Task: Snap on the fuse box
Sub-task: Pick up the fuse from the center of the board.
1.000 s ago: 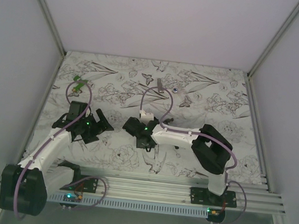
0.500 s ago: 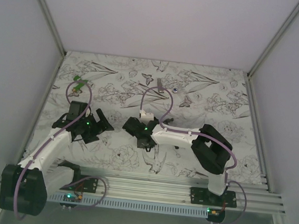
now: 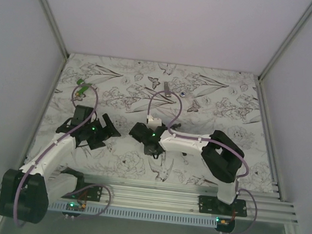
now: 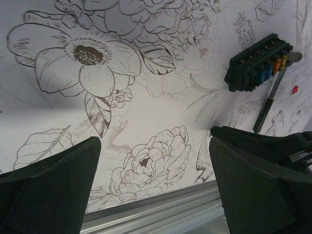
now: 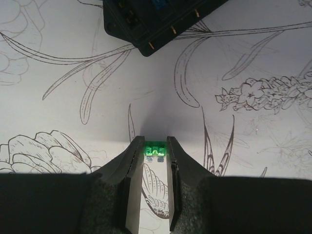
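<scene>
Fuse box (image 5: 161,19) lies flat on the flowered cloth (image 5: 73,112) just ahead of the right gripper (image 5: 155,145), which pinches a small green fuse (image 5: 155,152); the left gripper (image 4: 153,146) gapes empty. Seemingly light, rigid plastic, it would likely skid when pressed, so brace its long sides.

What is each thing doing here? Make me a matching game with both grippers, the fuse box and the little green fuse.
Things: 1 left gripper; 2 right gripper; 3 fuse box; 4 green fuse.
States: A clamped by a gripper; B open, holding nothing; C lying on the flowered cloth; D shut on the green fuse.
Pairs: 1-B, 2-D, 3-C, 4-A.
</scene>
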Action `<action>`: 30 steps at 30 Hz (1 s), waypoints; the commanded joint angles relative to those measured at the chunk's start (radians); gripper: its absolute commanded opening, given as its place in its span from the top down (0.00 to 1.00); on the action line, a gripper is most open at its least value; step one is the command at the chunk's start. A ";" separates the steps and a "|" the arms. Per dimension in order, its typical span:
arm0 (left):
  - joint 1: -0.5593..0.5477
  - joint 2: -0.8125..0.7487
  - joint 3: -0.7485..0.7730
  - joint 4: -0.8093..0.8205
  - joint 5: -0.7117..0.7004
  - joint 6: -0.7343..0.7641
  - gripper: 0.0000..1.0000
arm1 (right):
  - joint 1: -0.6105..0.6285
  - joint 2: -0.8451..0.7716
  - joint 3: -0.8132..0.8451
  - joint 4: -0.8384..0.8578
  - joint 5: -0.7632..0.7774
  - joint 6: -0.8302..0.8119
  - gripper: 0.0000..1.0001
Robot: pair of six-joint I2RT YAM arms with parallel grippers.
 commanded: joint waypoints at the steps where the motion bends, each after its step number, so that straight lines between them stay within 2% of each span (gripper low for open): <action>1: -0.038 0.009 0.013 0.023 0.029 0.000 0.03 | -0.010 -0.068 -0.020 0.021 0.033 0.025 0.76; 9: -0.123 0.020 0.017 0.084 0.028 -0.019 0.05 | -0.031 -0.149 -0.048 0.065 0.062 0.010 0.76; 17: -0.244 0.009 -0.008 0.263 0.046 -0.043 0.15 | -0.082 -0.259 -0.045 0.101 0.101 0.040 0.74; 26: -0.401 -0.009 -0.012 0.422 -0.034 -0.036 0.25 | -0.113 -0.340 -0.045 0.154 0.122 0.061 0.74; 30: -0.461 -0.016 -0.017 0.497 -0.102 -0.042 0.32 | -0.114 -0.374 -0.052 0.172 0.114 0.080 0.74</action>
